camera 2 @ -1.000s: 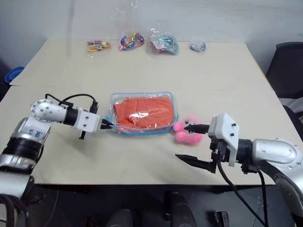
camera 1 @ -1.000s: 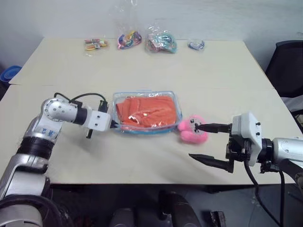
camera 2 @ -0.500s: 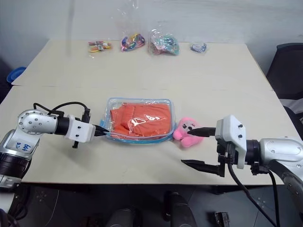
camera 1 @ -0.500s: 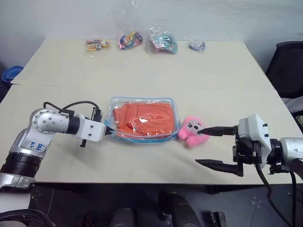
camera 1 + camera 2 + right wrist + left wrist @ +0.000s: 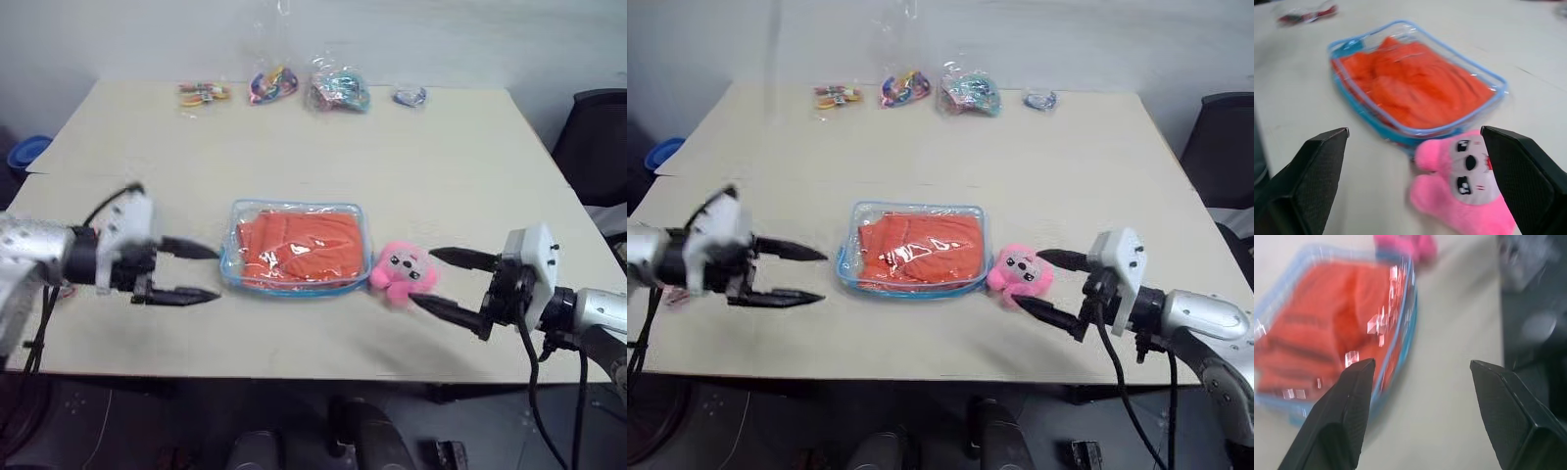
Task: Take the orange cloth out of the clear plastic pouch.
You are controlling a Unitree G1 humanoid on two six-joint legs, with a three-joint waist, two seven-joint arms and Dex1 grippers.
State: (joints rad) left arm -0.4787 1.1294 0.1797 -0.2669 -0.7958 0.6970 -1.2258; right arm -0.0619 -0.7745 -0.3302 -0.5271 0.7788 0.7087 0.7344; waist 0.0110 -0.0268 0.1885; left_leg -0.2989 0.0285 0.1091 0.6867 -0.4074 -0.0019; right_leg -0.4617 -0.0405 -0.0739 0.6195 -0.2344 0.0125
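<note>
Here the pouch lies flat near the middle of the tabletop, its blue-trimmed edge all round, and the cloth is inside it, folded and filling most of the clear plastic.

The left pincer hangs just off the pouch's left end, apart from it, pointing toward it. Its two black fingers stand apart with nothing between them; the left wrist view looks past them onto the pouch and the tabletop beside it.

The right pincer is at the pouch's other side, its fingers also spread wide and holding nothing. A pink plush with a small face lies on the tabletop just right of the pouch, touching or nearly touching its edge, and sits right in front of the right pincer's tips. Whether a fingertip touches the plush I cannot tell.

Along the far edge of the tabletop lie several small clear bags of coloured bits, well apart from the pouch. A dark chair stands off the right side.
</note>
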